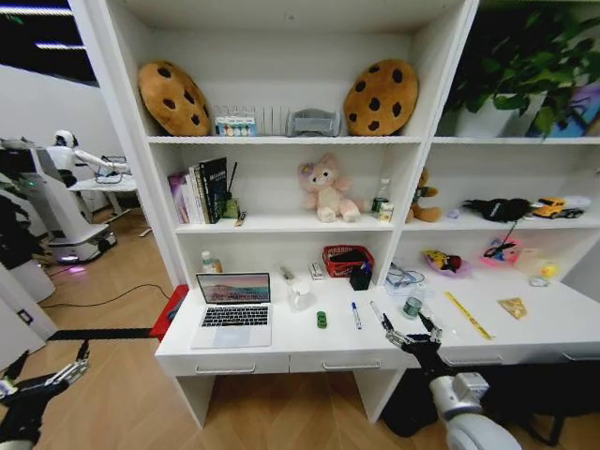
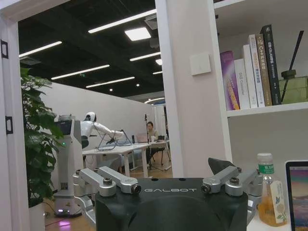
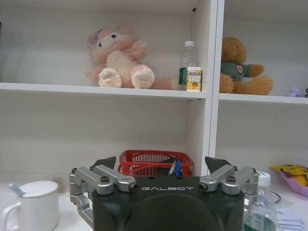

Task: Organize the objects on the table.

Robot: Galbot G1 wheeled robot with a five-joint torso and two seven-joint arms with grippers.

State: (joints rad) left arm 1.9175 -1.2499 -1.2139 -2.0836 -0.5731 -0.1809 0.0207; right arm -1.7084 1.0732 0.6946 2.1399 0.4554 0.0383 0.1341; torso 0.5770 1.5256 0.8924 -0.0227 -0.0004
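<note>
A silver laptop stands open on the left part of the white table; its screen edge also appears in the left wrist view. A tiny green toy car sits at the middle. To its right lie a blue-capped marker and a second white marker. My right gripper hovers open and empty over the table's front edge, just right of the markers, facing the shelves. My left gripper hangs open and empty low at the left, well away from the table.
A white mug, a red basket and a small bottle stand behind the markers. A yellow ruler lies to the right. A juice bottle stands beside the laptop. A red object sits at the table's left end.
</note>
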